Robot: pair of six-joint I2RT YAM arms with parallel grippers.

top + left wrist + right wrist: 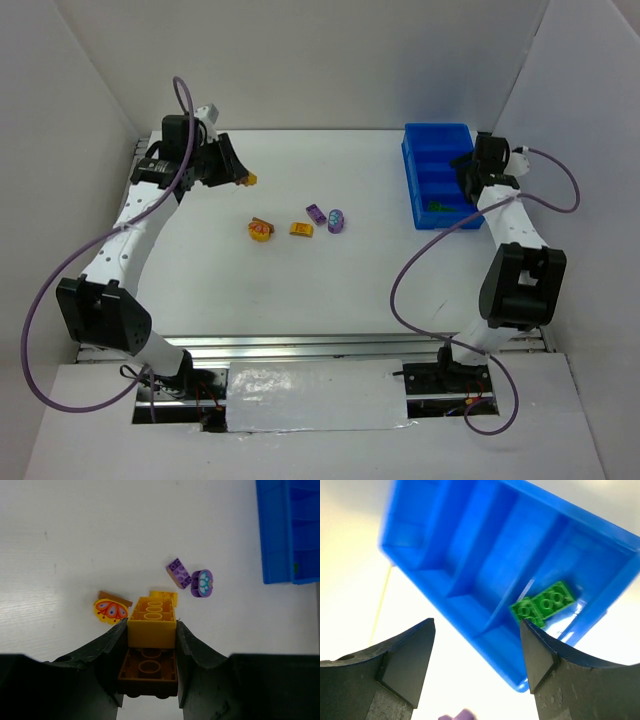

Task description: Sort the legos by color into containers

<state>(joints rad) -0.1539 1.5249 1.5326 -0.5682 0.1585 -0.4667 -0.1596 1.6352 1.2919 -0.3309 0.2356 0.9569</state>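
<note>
Near the tabletop's [330,290] far-left corner our left jaws pinch a yellow lego [151,625] stacked on a brown lego [148,672] — our right jaws hang spread above the blue tray [440,545], green legos [545,602] in its nearest compartment [590,565].

I am looking down on the white table [330,290] from above and behind. My left gripper [238,175] is hanging at the far left, pinching a yellow brick [250,181] at its tip. My right gripper [468,183] is hovering over the blue tray [437,134] at the far right, above its near end, where green bricks [437,206] are lying in the nearest compartment. Loose pieces are sitting mid-table in a ragged row: a yellow-and-red piece [260,230], a yellow brick [302,229], a purple brick [316,213] and a round purple piece [336,219] — the two purple ones just beside each other.
</note>
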